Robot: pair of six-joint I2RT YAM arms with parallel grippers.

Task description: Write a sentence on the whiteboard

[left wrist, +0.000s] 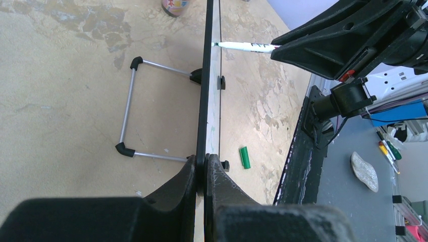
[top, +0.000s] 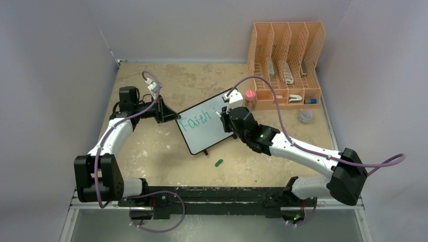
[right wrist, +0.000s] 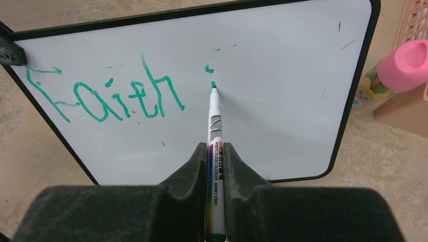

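The whiteboard [top: 207,123] stands tilted on the table with its wire stand [left wrist: 128,111] behind it. Green lettering "Faith" [right wrist: 108,96] is on its left part, with the dot and start of an "i" [right wrist: 211,75] after it. My left gripper [left wrist: 206,162] is shut on the board's black frame edge [left wrist: 204,101]; in the top view it sits at the board's left corner [top: 171,117]. My right gripper [right wrist: 216,149] is shut on a white marker [right wrist: 216,126] whose green tip touches the board. The right gripper also shows in the top view [top: 224,117].
The green marker cap [top: 218,162] lies on the table in front of the board. A pink-lidded jar [top: 249,97] stands right of the board. An orange file rack [top: 285,60] stands at the back right, with a small clear cup [top: 305,116] near it.
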